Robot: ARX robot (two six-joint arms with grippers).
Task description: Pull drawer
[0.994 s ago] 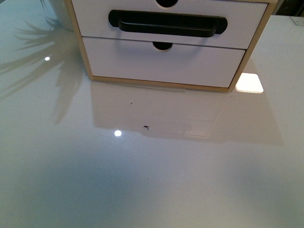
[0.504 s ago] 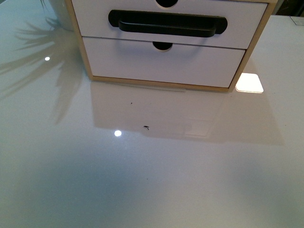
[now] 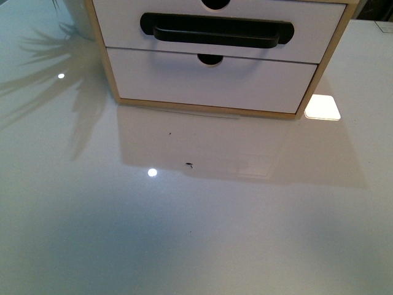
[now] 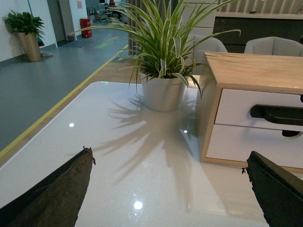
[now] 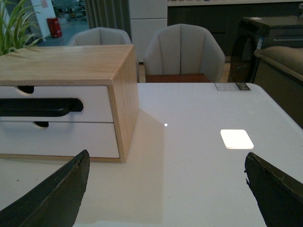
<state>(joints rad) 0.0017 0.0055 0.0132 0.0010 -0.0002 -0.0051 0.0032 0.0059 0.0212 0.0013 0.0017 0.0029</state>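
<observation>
The drawer [image 3: 319, 31] is the upper white front of a wooden cabinet at the far middle of the table, with a long black bar handle [image 3: 215, 31] in a black recess and a half-round notch on top. It sits flush with the cabinet. The left wrist view shows the drawer [image 4: 236, 106] and part of the handle [image 4: 277, 113]; the right wrist view shows the drawer [image 5: 94, 116] and handle [image 5: 40, 107]. My left gripper [image 4: 168, 163] is open over bare table, short of the cabinet. My right gripper [image 5: 168, 163] is open too, off the cabinet's right corner. Neither arm appears in the front view.
Below it is a plain white drawer front [image 3: 209, 83] with a notch and no handle. A potted plant [image 4: 163, 90] stands left of the cabinet. The glossy white table [image 3: 196, 233] stretches toward me. Chairs [image 5: 182, 49] stand beyond the far edge.
</observation>
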